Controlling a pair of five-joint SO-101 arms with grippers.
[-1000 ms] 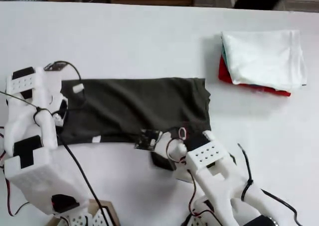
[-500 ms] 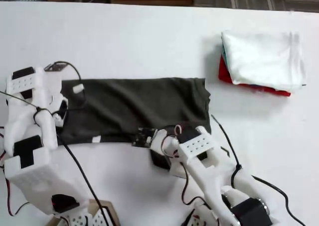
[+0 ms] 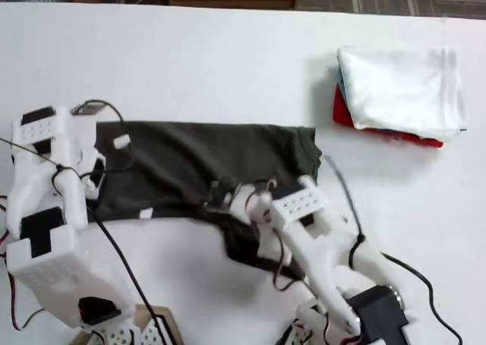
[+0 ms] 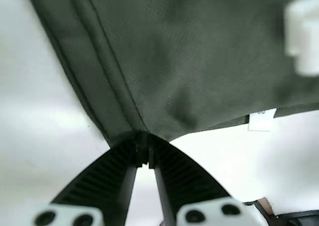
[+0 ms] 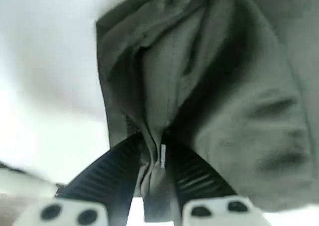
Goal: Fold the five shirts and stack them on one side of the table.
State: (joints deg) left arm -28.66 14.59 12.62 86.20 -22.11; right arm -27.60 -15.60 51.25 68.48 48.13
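High view: the dark green shirt (image 3: pixel 190 163) lies spread on the table (image 3: pixel 190 56), my left gripper (image 4: pixel 143 156) clamped on one end and my right gripper (image 5: pixel 155 161) on its bunched near edge, so I'd keep the left still and carry the slack edge toward the far side with the right.

No readable text, numbers or signs anywhere. Closest candidate: a small white tag (image 4: pixel 261 119) on the edge of the dark green shirt (image 4: pixel 189 61), seen in the left wrist view. There are faint marks on it, too small to make out. The same tag in the high view is just a white speck at the shirt's near edge, also illegible.
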